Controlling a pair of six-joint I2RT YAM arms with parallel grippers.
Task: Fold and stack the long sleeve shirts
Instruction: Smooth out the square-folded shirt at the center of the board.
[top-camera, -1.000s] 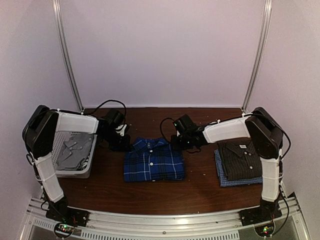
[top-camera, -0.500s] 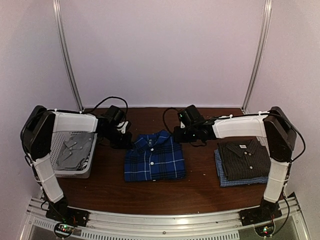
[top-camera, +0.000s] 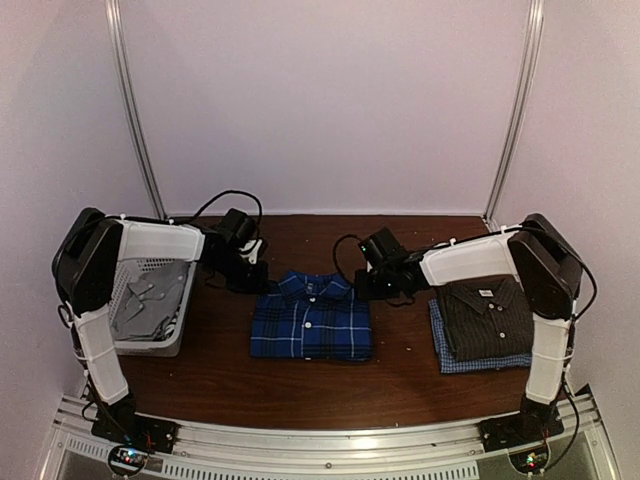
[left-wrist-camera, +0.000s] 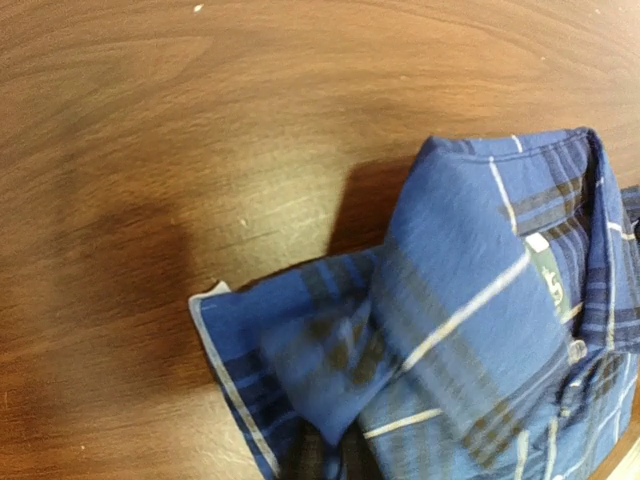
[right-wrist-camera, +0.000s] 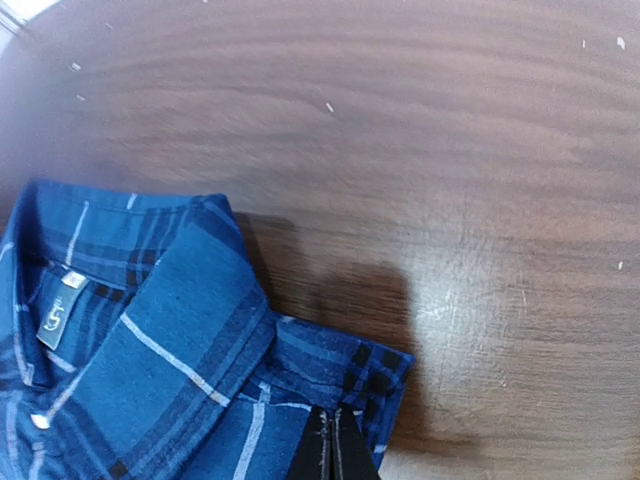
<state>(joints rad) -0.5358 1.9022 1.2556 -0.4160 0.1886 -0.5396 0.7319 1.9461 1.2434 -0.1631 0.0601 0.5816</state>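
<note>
The royal-blue plaid shirt (top-camera: 310, 320) lies folded at the table's middle, collar toward the back. My left gripper (top-camera: 262, 283) is at its back left corner. In the left wrist view the plaid shirt (left-wrist-camera: 480, 270) bunches up close over the gripper (left-wrist-camera: 340, 455), hiding the fingers. My right gripper (top-camera: 362, 288) is at the back right corner. In the right wrist view the gripper (right-wrist-camera: 333, 440) is shut on the shirt's shoulder edge (right-wrist-camera: 330, 365). The dark grey checked shirt (top-camera: 488, 315) lies folded on the pale blue shirt (top-camera: 470, 362) at the right.
A white mesh basket (top-camera: 178, 322) with grey cloth inside stands at the table's left edge. Black cables run behind both wrists near the back wall. Bare brown table (top-camera: 400, 375) shows in front of the shirts.
Both grippers drew the blue shirt's collar edge toward the back, then brought it forward and down. The right arm rose and came back lower. The shirt now lies slightly further right.
</note>
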